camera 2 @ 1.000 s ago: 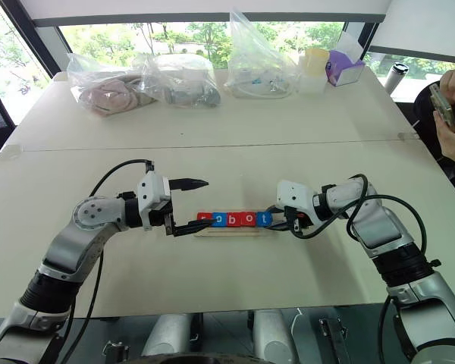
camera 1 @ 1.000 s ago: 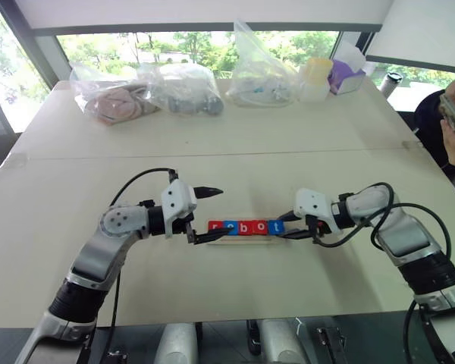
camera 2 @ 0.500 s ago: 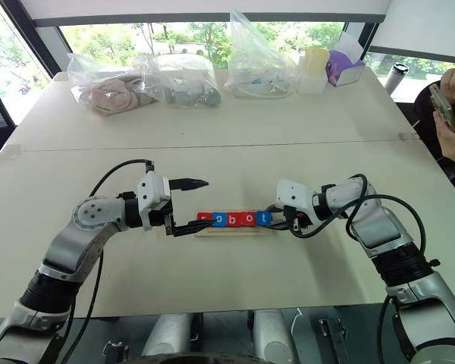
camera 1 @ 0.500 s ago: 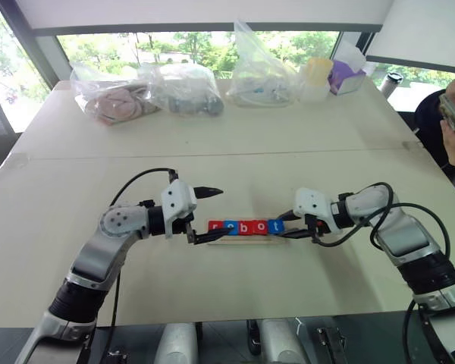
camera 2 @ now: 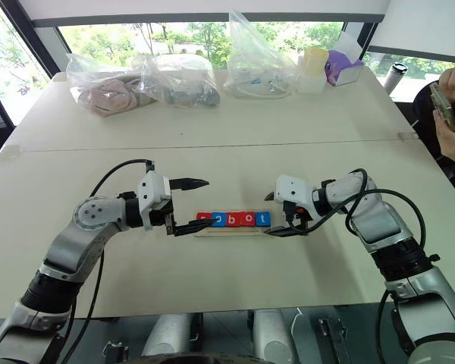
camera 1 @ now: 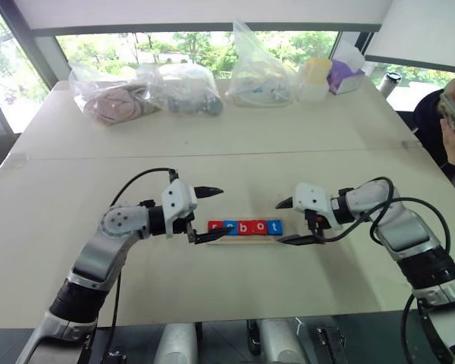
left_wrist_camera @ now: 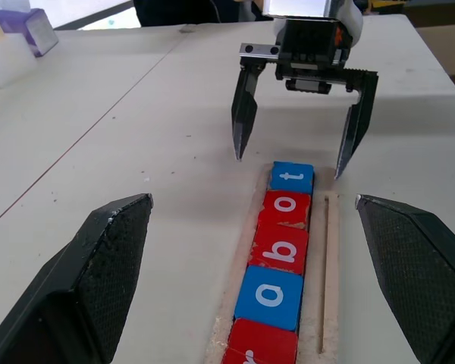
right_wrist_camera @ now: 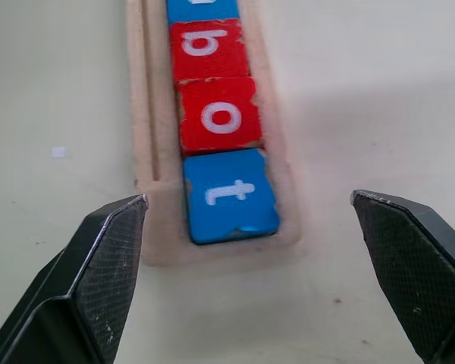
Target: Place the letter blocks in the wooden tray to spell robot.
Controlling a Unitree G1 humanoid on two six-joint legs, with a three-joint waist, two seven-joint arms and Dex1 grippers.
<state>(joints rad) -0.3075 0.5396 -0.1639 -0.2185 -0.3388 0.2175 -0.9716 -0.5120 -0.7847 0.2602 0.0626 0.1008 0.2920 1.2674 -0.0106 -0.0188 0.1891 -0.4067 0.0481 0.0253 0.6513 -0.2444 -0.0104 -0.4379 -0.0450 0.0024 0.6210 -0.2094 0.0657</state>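
Five letter blocks lie in a row in the wooden tray (camera 1: 243, 237), reading r, o, b, o, t. The blue t block (right_wrist_camera: 231, 193) sits at the tray's right end, beside a red o (right_wrist_camera: 218, 115) and a red b (right_wrist_camera: 205, 45). My right gripper (camera 1: 279, 222) stands open just past that end, one finger on each side of the t and touching nothing. At the tray's left end my left gripper (camera 1: 224, 211) is open too, its lower finger close to the red r block (camera 1: 214, 227). The left wrist view looks along the row (left_wrist_camera: 280, 249) to the right gripper (left_wrist_camera: 288, 163).
Several clear plastic bags (camera 1: 183, 87) lie along the table's far edge, with a purple box (camera 1: 343, 76) and a pale cup (camera 1: 315, 78) at the far right. A person's hands holding a phone (camera 1: 453, 114) show at the right edge.
My right gripper has opened and let go of the blue t block, which stays at the tray's right end. The left arm has not moved.
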